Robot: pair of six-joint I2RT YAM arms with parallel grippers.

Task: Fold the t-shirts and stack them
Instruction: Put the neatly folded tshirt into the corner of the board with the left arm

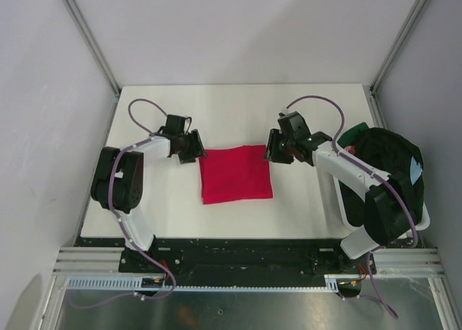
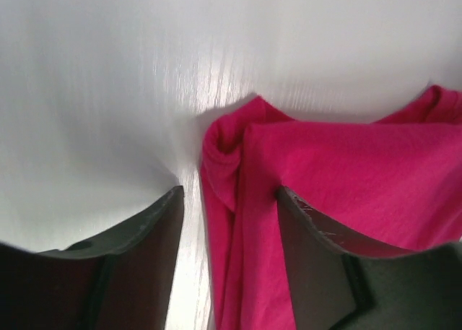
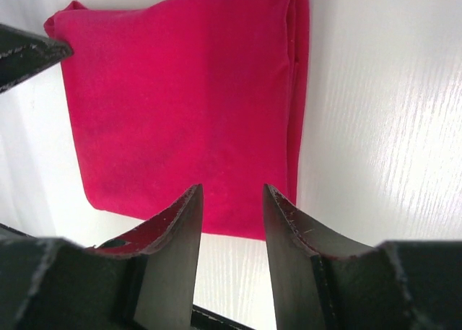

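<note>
one red t-shirt (image 1: 237,173) lies folded into a flat square in the middle of the white table (image 1: 238,110). there are two grippers, one at each far corner of it. the left gripper (image 1: 195,151) is at the left corner and the right gripper (image 1: 274,151) is at the right corner. there is one white tub (image 1: 426,216) at the right edge, and it holds a heap of other t-shirts (image 1: 386,153). black, green and a little light blue show there, but i cannot count them.

only the top view shows the tub and both arms together. the left wrist view shows the left gripper (image 2: 229,200) with its jaws wide apart and holding nothing. the bunched edge of the red t-shirt (image 2: 346,171) lies on the table between and under them. the right wrist view shows the right gripper (image 3: 231,200) about half open and empty, just at the near edge of the red t-shirt (image 3: 180,106). it also shows layered folds along the right side of the cloth.
</note>
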